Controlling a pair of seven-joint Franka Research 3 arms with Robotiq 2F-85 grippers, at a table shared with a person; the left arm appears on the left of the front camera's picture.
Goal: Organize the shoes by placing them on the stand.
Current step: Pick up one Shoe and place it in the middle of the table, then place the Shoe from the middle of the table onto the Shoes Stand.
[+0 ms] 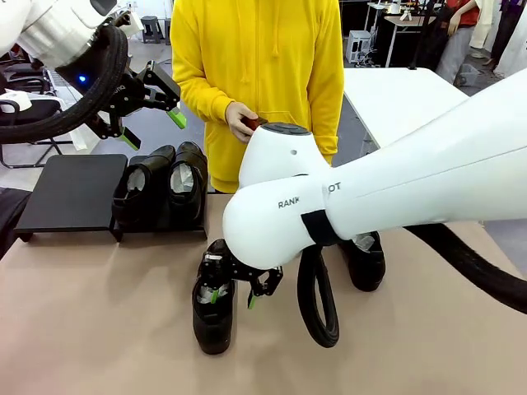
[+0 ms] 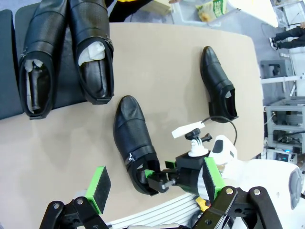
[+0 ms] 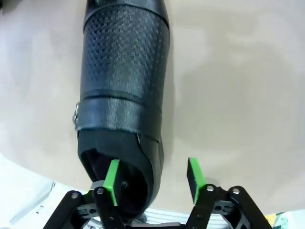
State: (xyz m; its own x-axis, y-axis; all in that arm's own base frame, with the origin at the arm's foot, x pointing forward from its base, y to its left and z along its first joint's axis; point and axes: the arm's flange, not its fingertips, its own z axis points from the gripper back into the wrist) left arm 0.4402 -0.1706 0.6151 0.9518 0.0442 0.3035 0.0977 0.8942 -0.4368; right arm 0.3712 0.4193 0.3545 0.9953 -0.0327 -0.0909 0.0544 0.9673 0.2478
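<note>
At the right end effector (image 1: 233,290), low over the worktop (image 1: 99,337): jaws partly spread and gripping nothing, one green pad (image 3: 112,175) hanging in the heel opening of a black shoe (image 3: 124,81), the other pad outside and clear of the side wall. Seems the moment for taking this shoe by its heel wall, with the shoe itself flat on the worktop, near the front right corner of the stand (image 1: 70,193). Sink both pads a little deeper before closing, so as to pinch a good band of leather and not only the rim (slippery stuff, to judge by the gloss). Close firmly, then lift straight up and keep the toe from dragging. Carry toward the far left and aim for the stand's bare left panel, with two shoes (image 1: 188,177) already side by side on the right panel; set down level and in line with those. Farther out, mind the left end effector (image 1: 154,127), jaws wide and holding nothing, hanging just above those two shoes: pass beneath or beside, never into it. Leave for later the fourth shoe (image 1: 366,262), on the worktop at the right, partly behind the right arm.
</note>
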